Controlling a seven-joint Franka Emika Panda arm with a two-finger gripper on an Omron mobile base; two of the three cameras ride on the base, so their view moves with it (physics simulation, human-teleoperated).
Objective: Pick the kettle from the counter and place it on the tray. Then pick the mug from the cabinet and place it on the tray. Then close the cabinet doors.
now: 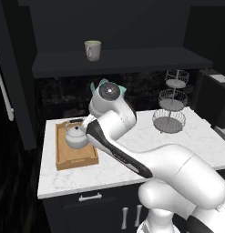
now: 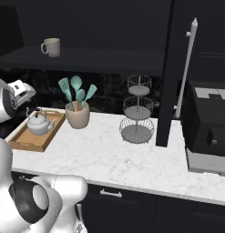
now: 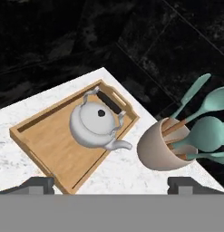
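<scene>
A: Where the tray (image 3: 50, 149) lies at the counter's (image 2: 109, 154) left end, what's on it?
B: One kettle (image 3: 97, 123), at its back end. One mug (image 1: 92, 50) on the cabinet (image 2: 109, 59) shelf.
A: Gripper (image 3: 111, 185)?
B: Jaws spread wide, empty, above the tray. One utensil pot (image 3: 161, 147), four utensils. No writing legible.

The pale kettle (image 3: 99, 124) sits upright at the far end of the wooden tray (image 3: 45, 145), on the left of the marble desk (image 2: 132, 159). Up on the open cabinet's shelf (image 1: 127, 61) the mug (image 1: 93, 50) stands upright.
</scene>
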